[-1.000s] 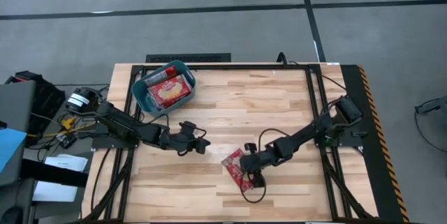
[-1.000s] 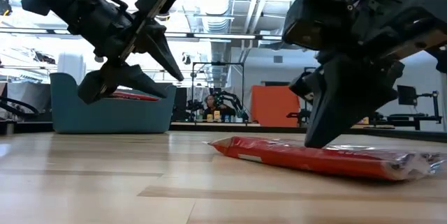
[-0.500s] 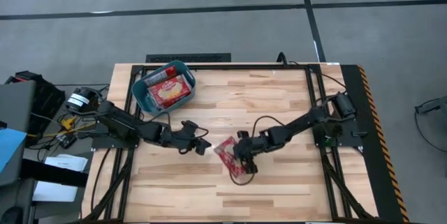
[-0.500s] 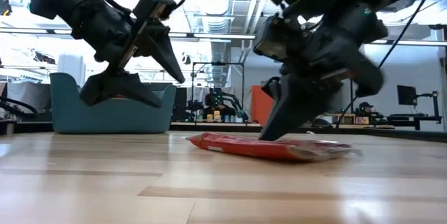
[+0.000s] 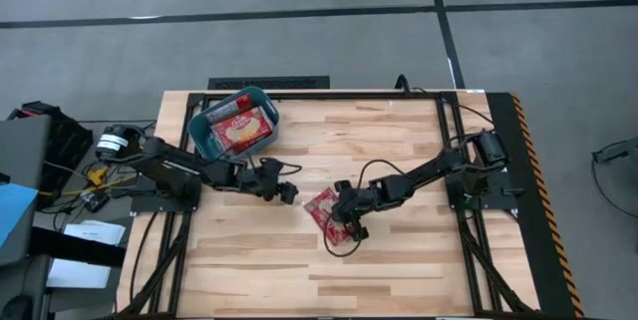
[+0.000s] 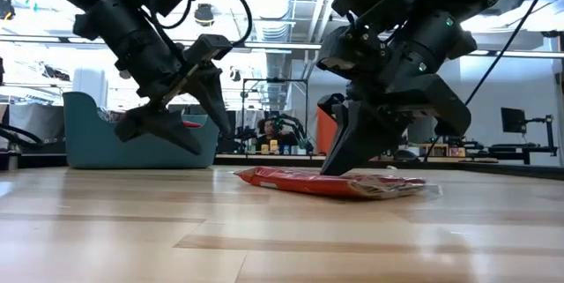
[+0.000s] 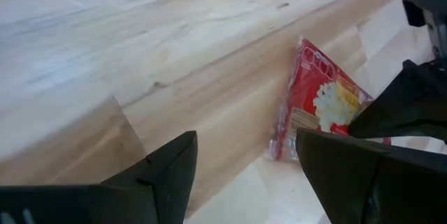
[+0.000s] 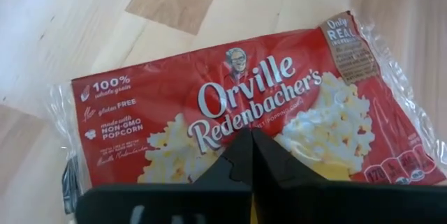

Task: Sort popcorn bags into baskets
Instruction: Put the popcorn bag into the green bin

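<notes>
Right wrist view: closed right gripper presses popcorn bag.

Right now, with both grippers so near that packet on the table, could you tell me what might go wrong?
The shut right gripper presses on the popcorn bag without gripping it, so it could slip aside or crumple. The open left gripper sits close by, so the arms might collide. The bin already holds a packet.

right tool seemingly atop red packet, mid-table
</notes>
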You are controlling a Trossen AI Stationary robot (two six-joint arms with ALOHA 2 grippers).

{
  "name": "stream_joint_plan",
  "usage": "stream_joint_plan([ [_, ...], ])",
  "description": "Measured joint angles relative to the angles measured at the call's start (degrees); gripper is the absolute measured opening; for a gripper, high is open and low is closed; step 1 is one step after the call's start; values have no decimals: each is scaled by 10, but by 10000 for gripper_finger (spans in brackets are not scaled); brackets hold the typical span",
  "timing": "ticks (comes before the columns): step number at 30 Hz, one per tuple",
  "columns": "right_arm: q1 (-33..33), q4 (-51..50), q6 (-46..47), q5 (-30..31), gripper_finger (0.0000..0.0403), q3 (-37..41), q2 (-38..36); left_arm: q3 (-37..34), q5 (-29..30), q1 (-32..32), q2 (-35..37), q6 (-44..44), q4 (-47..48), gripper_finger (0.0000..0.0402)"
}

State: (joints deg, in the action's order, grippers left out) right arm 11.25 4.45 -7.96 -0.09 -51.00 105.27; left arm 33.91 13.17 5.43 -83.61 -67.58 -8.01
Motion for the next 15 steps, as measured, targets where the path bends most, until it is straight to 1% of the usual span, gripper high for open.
stream_joint_plan([
  [4, -2, 9, -16, -2, 15, 0, 1, 0, -32, -18, -5, 14, -3, 232],
  [7, 2, -18, -8, 2, 25, -16, -4, -1, -43, -23, -11, 11, -2, 232],
  [9, 11, -41, 2, 5, 26, -24, -28, 0, -44, -23, -26, 9, -19, 232],
  [11, 24, -45, 17, 25, 21, -37, -53, -2, -52, -23, -36, 6, -26, 232],
  [13, 38, -66, 34, 55, 12, -37, -76, 1, -57, -22, -60, 2, -65, 232],
  [15, 49, -88, 43, 80, 7, -36, -79, -1, -64, -21, -77, -1, -86, 232],
])
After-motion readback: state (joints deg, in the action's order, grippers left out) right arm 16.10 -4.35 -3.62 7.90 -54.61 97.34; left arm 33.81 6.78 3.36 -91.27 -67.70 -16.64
